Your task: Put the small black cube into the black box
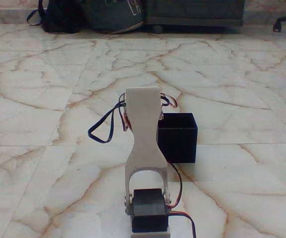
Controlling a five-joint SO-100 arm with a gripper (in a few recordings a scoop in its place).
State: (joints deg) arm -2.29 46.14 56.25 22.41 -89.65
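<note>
The small matte black cube cannot be made out in the fixed view; whether it is lying behind the arm, sitting in the gripper or resting elsewhere cannot be told, so its direction from the end effector and its long axis are being left unjudged. The matte black, thin-walled, lidless square box [178, 137] is being seen on the veined marble floor [43, 124], just right of picture centre, at about three o'clock from the upright white plastic arm link [144, 134], which is covering the box's left edge. The box's open top is being presented towards the camera's upper side, its near wall facing the viewer. The gripper is being hidden behind that white link, so it cannot be told whether its fingers are apart, together or clamped on anything. A black rectangular servo block [149, 209] is being shown at six o'clock, at the arm's base, with red and black wires [106, 126] looping out at three o'clock. Judging from this, the coming move depends on where the hidden gripper stands relative to the box's opening.
</note>
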